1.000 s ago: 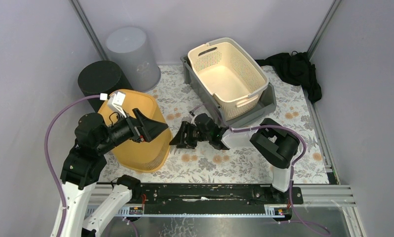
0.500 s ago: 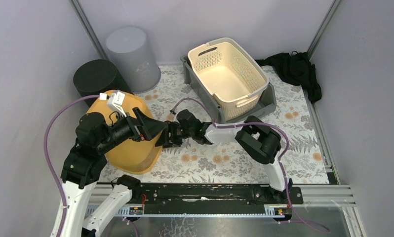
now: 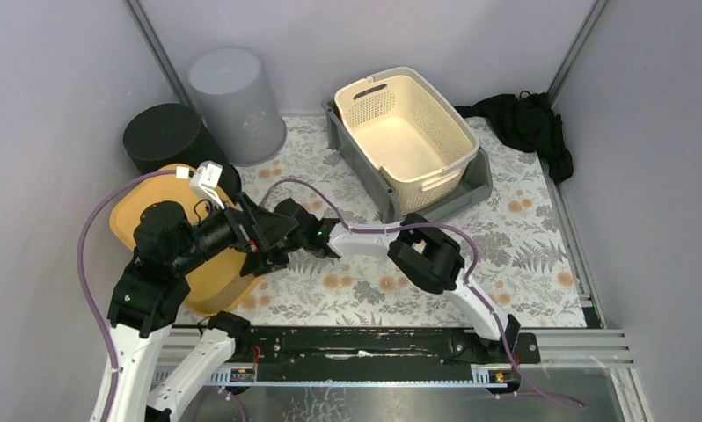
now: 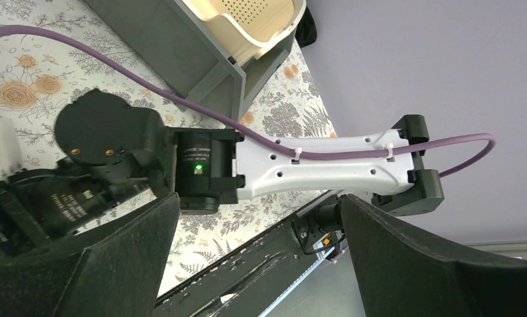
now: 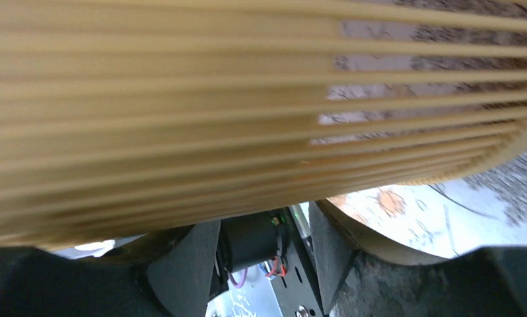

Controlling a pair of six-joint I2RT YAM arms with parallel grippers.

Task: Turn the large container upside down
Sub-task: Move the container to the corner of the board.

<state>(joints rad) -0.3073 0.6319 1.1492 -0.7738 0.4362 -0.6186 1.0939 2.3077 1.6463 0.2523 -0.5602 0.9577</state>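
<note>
Yellow container (image 3: 126, 221) close against right fingers (image 5: 181, 267), spread; left fingers (image 4: 109, 264) spread too.

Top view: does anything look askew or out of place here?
The yellow basket is tipped at the mat's left edge, its base facing up and left, neither upright nor fully inverted. The cream basket sits crooked in the gray bin. A black cloth is bunched in the far right corner.

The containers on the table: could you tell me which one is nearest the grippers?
The yellow slatted basket, tilted at near left; the black bin, grey bin and cream basket all sit farther back.
</note>
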